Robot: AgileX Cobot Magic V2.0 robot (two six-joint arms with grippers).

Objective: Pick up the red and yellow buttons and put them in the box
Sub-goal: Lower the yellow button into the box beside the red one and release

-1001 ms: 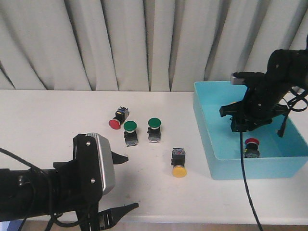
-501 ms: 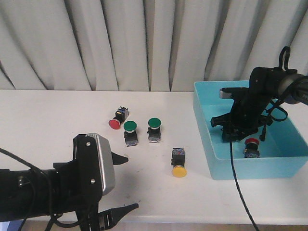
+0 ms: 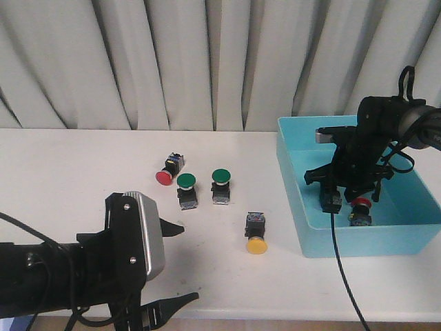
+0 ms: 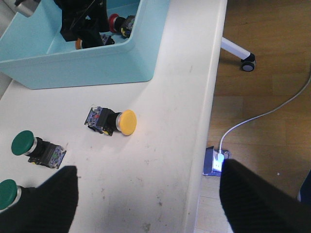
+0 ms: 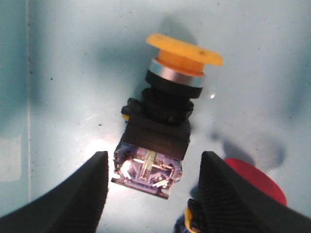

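The right gripper (image 3: 332, 201) hangs low inside the blue box (image 3: 303, 207) at the table's (image 3: 69, 158) right side, its two dark fingers (image 5: 73, 194) spread wide and holding nothing. In the right wrist view a yellow button (image 5: 165, 97) lies on the box floor between and just beyond those fingertips, its domed cap pointing away from the gripper and its metal terminals facing it; whether the fingers touch it cannot be told. A red button (image 3: 361, 209) rests in the box too, just beside the yellow one, part of its cap (image 5: 255, 177) and body showing in the wrist view. On the white table outside the box, a second yellow button (image 3: 255, 234) lies on its side near the box's front left corner, and a second red button (image 3: 169, 170) lies on its side farther left. Between them lie two green buttons (image 3: 186, 189) (image 3: 220, 184), side by side, caps toward the back. The left gripper (image 3: 169, 265) hovers at the table's near left edge, well apart from every button, its fingers (image 4: 43, 199) wide apart and empty; its wrist view shows the loose yellow button (image 4: 112, 121), the green ones (image 4: 36, 148) and the floor beyond the table edge. Grey curtains (image 3: 172, 62) hang behind.
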